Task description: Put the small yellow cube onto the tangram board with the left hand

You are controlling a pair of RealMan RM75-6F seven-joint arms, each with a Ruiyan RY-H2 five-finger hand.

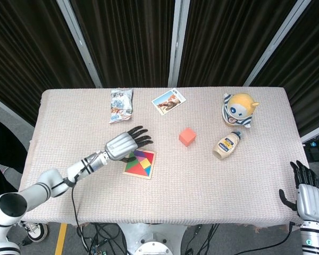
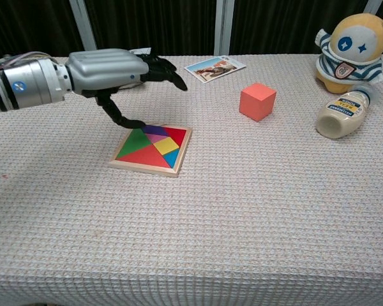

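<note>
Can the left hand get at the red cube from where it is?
Probably yes: the left hand is open above the board, and bare cloth lies between it and the red cube.

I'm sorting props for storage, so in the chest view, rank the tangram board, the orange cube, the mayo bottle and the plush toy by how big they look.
1. plush toy, farther back and cut by the frame edge, so maybe really larger
2. tangram board
3. mayo bottle
4. orange cube
</note>
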